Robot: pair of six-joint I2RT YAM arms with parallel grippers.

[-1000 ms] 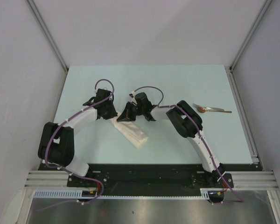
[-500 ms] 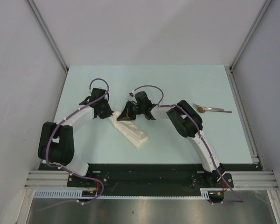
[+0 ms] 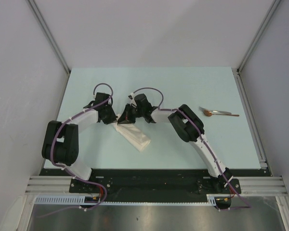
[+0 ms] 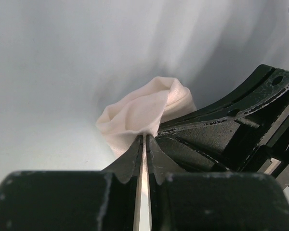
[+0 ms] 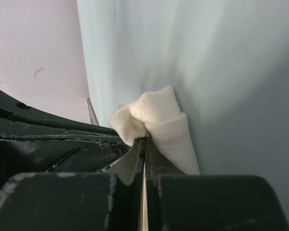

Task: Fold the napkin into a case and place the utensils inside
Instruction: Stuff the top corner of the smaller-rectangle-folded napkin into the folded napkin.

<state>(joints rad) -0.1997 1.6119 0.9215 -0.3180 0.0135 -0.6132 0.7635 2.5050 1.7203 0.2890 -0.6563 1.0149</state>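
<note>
The left end effector is pinched shut on the bunched far end of the case. The right end effector clamps the same end from the opposite side. The case lies diagonally on the table between the arms, with the spoon well apart to the right. The cloth looks soft, light and limp, so gripping single layers at the mouth's edge should open it.

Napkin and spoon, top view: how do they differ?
The napkin is a soft white folded strip lying diagonally; the spoon is slim wood with a brown bowl, lying nearly level. The napkin's far end is pinched by the left gripper and right gripper; the spoon lies untouched, off to the right. Both rest on the table.
</note>
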